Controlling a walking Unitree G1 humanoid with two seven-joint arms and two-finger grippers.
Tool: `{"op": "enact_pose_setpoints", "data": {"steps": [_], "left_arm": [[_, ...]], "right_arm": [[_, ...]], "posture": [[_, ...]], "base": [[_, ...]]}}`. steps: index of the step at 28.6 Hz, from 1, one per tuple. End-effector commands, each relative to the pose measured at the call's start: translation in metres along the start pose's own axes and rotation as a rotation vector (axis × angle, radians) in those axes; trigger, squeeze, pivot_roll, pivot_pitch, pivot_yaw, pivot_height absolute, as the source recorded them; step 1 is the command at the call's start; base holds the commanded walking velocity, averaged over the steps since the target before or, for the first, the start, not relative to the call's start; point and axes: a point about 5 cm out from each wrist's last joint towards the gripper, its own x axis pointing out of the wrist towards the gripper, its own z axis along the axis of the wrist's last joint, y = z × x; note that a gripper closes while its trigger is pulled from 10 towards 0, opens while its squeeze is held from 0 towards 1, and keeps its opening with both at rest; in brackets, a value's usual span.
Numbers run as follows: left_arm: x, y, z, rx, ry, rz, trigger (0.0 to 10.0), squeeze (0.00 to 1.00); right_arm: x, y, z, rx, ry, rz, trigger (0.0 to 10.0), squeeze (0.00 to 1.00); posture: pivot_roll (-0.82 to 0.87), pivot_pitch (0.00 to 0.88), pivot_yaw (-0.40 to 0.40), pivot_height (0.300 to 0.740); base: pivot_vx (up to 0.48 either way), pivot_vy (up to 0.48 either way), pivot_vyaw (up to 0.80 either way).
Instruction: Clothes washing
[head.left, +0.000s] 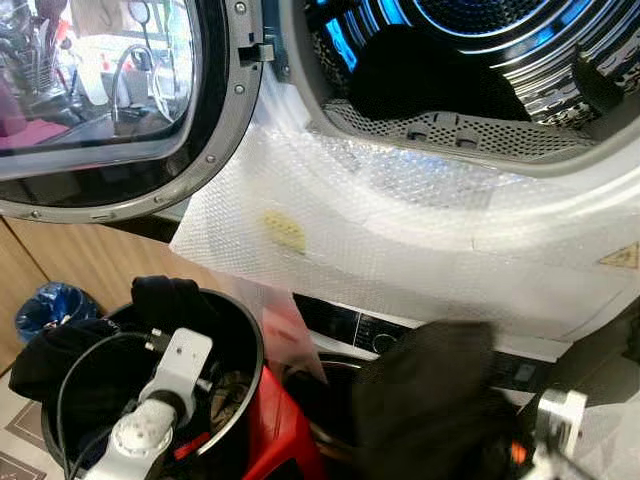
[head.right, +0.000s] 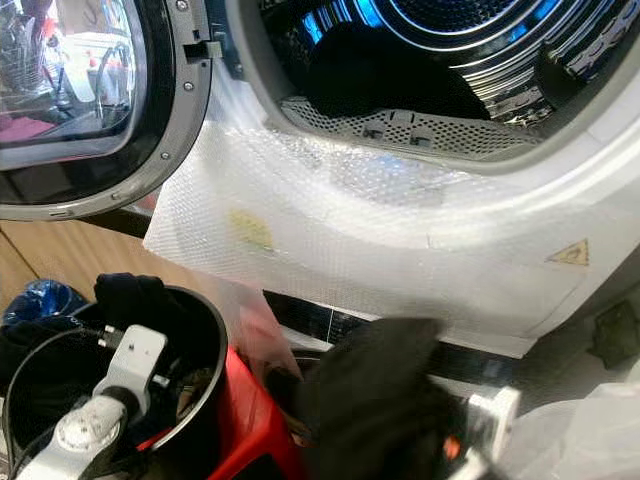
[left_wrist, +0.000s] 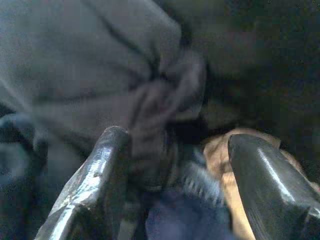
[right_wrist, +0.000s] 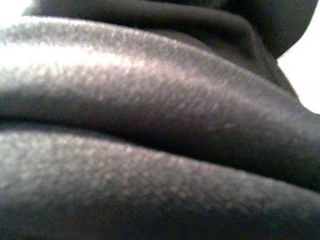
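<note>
Black garment (head.left: 435, 400) over raised right gripper (head.left: 520, 455)

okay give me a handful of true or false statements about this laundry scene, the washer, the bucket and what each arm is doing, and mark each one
1. The washer door is shut. False: it is swung open to the robot's left, and the drum is exposed.
2. A dark garment already lies inside the drum. True.
3. The left gripper is down in the black bucket, fingers apart over clothes. True.
4. The bucket holds nothing but water. False: it holds dark clothes, some draped over its rim.
5. A black garment hangs at the right arm, below the washer opening. True; whether the fingers grip it cannot be seen.
6. The washer's front is bare metal. False: bubble wrap covers it below the opening.
</note>
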Motion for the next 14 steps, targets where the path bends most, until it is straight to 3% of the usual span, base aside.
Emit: {"op": "enact_pose_setpoints", "data": {"steps": [1,3,6,7,8,10,11,14], "left_arm": [[-0.001,-0.004,-0.007,0.026,0.006,-0.005,10.0,0.0],[-0.001,-0.006,-0.011,0.028,0.003,-0.008,10.0,0.0],[0.0,-0.012,-0.022,0.045,0.025,-0.025,10.0,0.0],[0.0,-0.012,-0.022,0.045,0.025,-0.025,10.0,0.0],[0.0,-0.014,-0.025,0.038,0.026,-0.022,10.0,0.0],[0.0,-0.014,-0.025,0.034,0.027,-0.021,10.0,0.0],[0.001,-0.017,-0.027,0.026,0.024,-0.017,10.0,0.0],[0.001,-0.023,-0.028,0.019,0.018,-0.026,10.0,0.0]], "right_arm": [[0.011,0.016,0.023,-0.028,-0.082,0.115,0.0,0.0],[0.021,0.02,0.039,-0.056,-0.135,0.147,0.0,0.0],[0.056,0.036,0.085,-0.128,-0.311,0.28,0.0,0.0],[0.056,0.036,0.085,-0.128,-0.311,0.28,0.0,0.0],[0.067,0.039,0.101,-0.153,-0.361,0.333,0.0,0.0],[0.07,0.04,0.106,-0.161,-0.375,0.35,0.0,0.0],[0.082,0.042,0.128,-0.192,-0.424,0.424,0.0,0.0],[0.098,0.035,0.164,-0.203,-0.522,0.482,0.0,0.0]], "posture": [[-0.06,0.099,0.021,0.74],[-0.05,0.099,0.016,0.74],[-0.05,0.093,0.01,0.74],[-0.05,0.093,0.01,0.74],[-0.05,0.09,0.01,0.74],[-0.05,0.09,0.01,0.74],[-0.05,0.087,0.007,0.74],[-0.05,0.08,0.0,0.74]], "base": [[0.0,0.0,0.0],[0.0,0.0,0.0],[0.0,0.0,0.0],[0.0,0.0,0.0],[0.0,0.0,0.0],[0.0,0.0,0.0],[0.0,0.0,0.0],[0.0,0.0,0.0]]}}
